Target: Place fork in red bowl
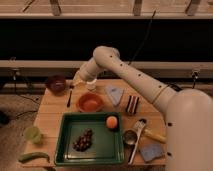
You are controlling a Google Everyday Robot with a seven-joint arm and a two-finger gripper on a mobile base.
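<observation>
The fork (69, 98) is a slim dark-grey piece pointing towards me, just left of the red bowl (90, 103) on the wooden table (50, 112). The red bowl is shallow, orange-red, and holds nothing I can see. My gripper (77, 83) is at the end of the white arm, at the fork's far end, behind the bowl's left rim. The gripper holds the fork by its far end.
A maroon bowl (56, 83) stands at the back left and a white cup (91, 84) behind the red bowl. A green tray (65, 150) holds an orange (112, 122) and grapes (83, 140). A pale packet (115, 94), utensils (138, 131) and a blue sponge (150, 151) lie at the right.
</observation>
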